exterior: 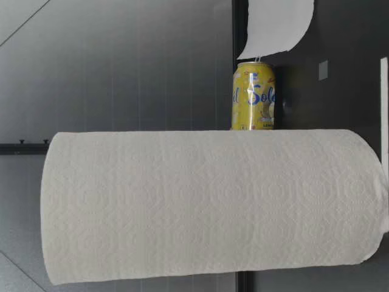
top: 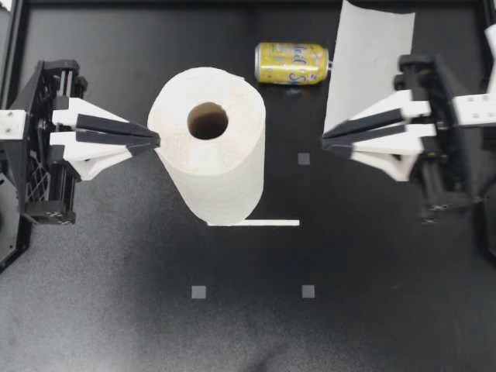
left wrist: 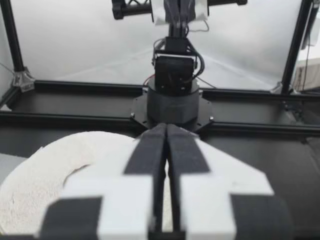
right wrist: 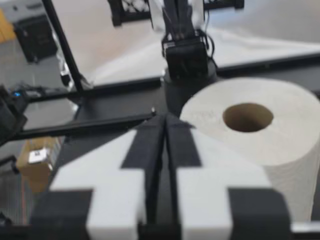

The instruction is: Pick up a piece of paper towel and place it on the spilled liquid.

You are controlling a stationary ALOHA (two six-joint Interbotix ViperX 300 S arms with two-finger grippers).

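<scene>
The paper towel roll (top: 221, 174) stands upright in the middle of the dark worktop (top: 116, 310), its cardboard core facing straight up. A thin white strip lies flat along the surface at its base. The left hand (top: 153, 140) comes in from its side with both fingers pressed together and nothing between them. Its tip sits right at the edge of the roll, and whether it actually touches is hard to say. From that arm's own camera the closed left hand (left wrist: 166, 131) has the rim of the roll (left wrist: 45, 170) just beside and below it. The right hand (top: 325, 144) is closed on nothing as well, and it points toward the roll from the other side with a clear gap of bare worktop between them. Its wrist camera shows the fingers meeting at the tip (right wrist: 162, 120), with the roll (right wrist: 260, 130) ahead and off to one side. A separate torn sheet of towel (top: 370, 62) lies at the far edge of the worktop, partly under the right arm. A yellow drinks can (top: 292, 63) lies on its side just beside that sheet. From table height the roll (exterior: 206, 207) fills most of the view, with the can (exterior: 253, 96) behind it and the sheet (exterior: 276, 24) beyond. I cannot make out the spill itself with any certainty.
</scene>
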